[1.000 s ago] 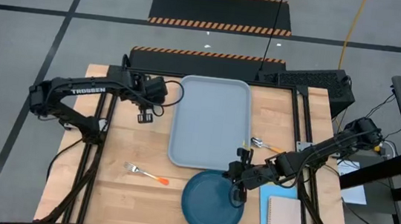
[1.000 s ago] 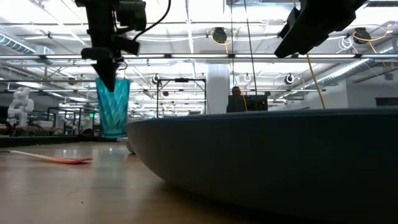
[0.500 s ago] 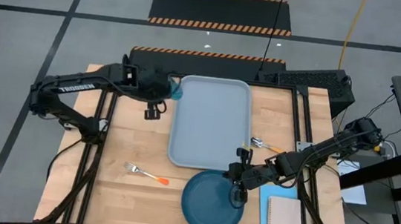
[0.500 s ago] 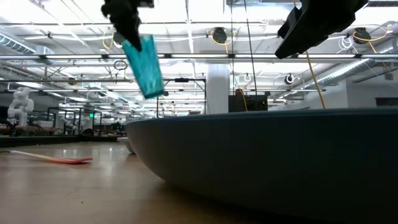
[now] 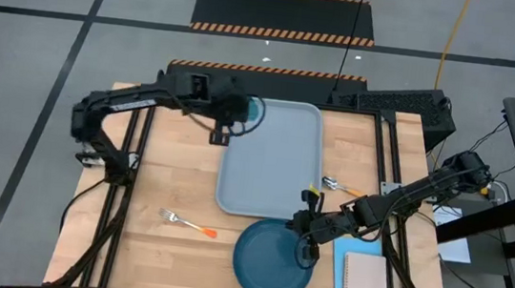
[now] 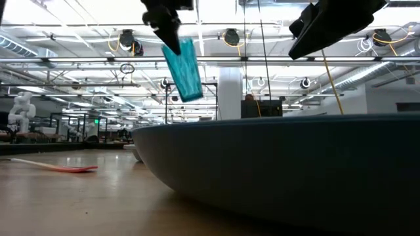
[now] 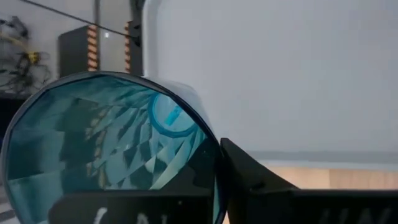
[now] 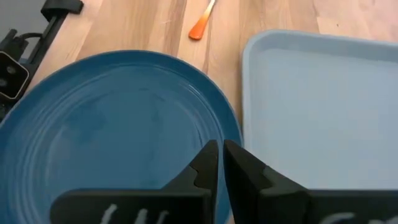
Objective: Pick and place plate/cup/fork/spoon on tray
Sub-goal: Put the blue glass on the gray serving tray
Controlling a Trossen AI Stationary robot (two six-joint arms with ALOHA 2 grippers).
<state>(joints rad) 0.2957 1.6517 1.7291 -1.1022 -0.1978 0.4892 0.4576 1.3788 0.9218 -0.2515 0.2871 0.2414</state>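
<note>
My left gripper [image 5: 240, 112] is shut on the teal cup [image 5: 254, 112], in the air above the far left corner of the grey-blue tray [image 5: 271, 155]. In the low view the cup [image 6: 184, 69] hangs tilted. My right gripper [image 5: 305, 248] is shut and hovers over the right rim of the dark blue plate [image 5: 264, 265], which lies flat on the table near the tray. The fork [image 5: 187, 222] lies on the table left of the plate. The spoon [image 5: 340, 185] lies right of the tray. My left gripper pinches the cup's wall at its rim [image 7: 213, 163], one finger [image 7: 249, 180] outside and the other inside the mouth. The fingers come slanting from above and the table's left. The cup is lifted clear and hangs tilted, its base [image 6: 191, 95] toward the table's right.
A light blue paper sheet [image 5: 363, 248] and a beige notebook [image 5: 364, 285] lie right of the plate. Black equipment [image 5: 396, 103] stands at the table's far right. Bare wood shows between the fork and the tray.
My left gripper has lifted the cup off the table and carried it toward the table's right, over the tray's far left corner. The cup stood upright on the table and now hangs tilted in the air.
</note>
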